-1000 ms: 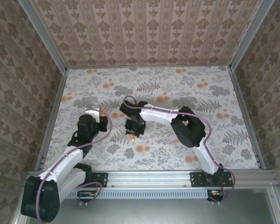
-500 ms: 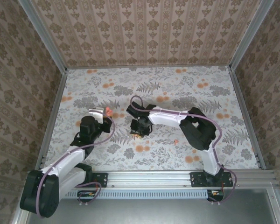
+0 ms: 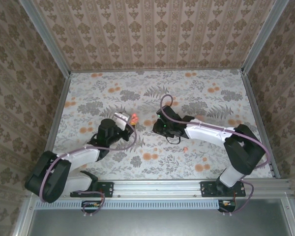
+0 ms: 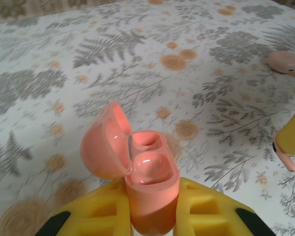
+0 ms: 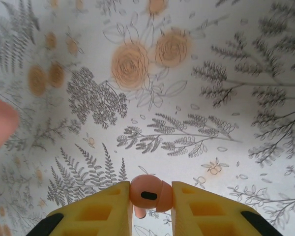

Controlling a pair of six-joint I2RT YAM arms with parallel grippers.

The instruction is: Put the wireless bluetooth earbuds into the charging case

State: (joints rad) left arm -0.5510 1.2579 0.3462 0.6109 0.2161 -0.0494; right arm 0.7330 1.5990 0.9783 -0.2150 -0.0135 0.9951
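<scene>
The salmon-pink charging case (image 4: 150, 182) stands upright with my left gripper (image 4: 152, 216) shut on its lower body, its lid hinged open to the left. Its far well is hollow and the near well is hollow too. In the top view the case (image 3: 133, 118) and the left gripper (image 3: 126, 121) are left of centre. My right gripper (image 5: 151, 196) is shut on a coral earbud (image 5: 150, 193), held above the table. That gripper (image 3: 162, 127) sits a short way right of the case. A small pink earbud-like piece (image 4: 283, 61) lies on the table further right.
A tiny coral speck (image 3: 185, 148) lies on the flowered tabletop (image 3: 152, 98) in front of the right arm. Patterned walls close in the back and both sides. A pink blur (image 5: 0, 128) at the left edge of the right wrist view is probably the case.
Both grippers have shifted right. The left one carried the open case toward the centre. The right arm rose and moved its gripper right with the earbud.
</scene>
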